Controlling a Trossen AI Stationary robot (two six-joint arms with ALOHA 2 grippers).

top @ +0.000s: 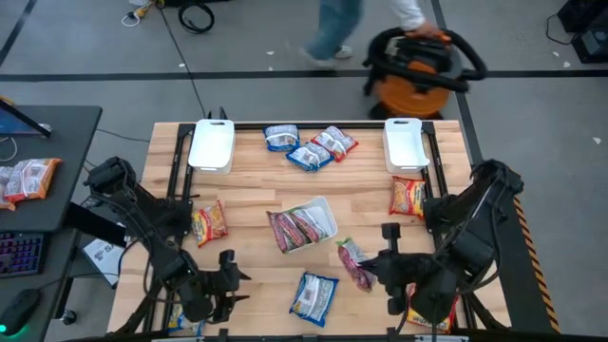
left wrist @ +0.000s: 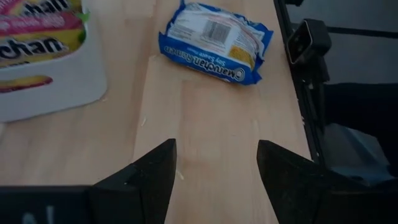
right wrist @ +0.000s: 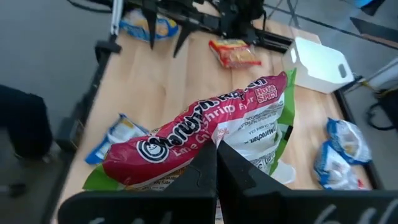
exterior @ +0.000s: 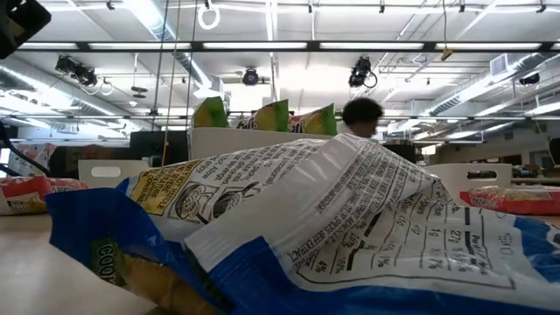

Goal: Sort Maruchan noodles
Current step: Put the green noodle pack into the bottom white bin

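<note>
While our right gripper (right wrist: 216, 163) pinches the red-green packet (right wrist: 205, 134) crosswise (jaws shut on it), it hangs beside the middle tray (top: 325, 211); left gripper (left wrist: 214, 171) waits, jaws part open.

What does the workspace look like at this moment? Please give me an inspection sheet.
Surface: wooden table, scattered with packets.
Job's things: two blue-white packets and one red-white packet at the far edge; red-pink packets in the centre tray; orange packets left and right; one blue packet near.
Clutter: two empty white trays.
Grippers: left pincer open above bare wood; right pincer shut on a red-pink packet.
Cables: black cable on the floor.
Surroundings: a person, orange vacuum, side desk.
</note>
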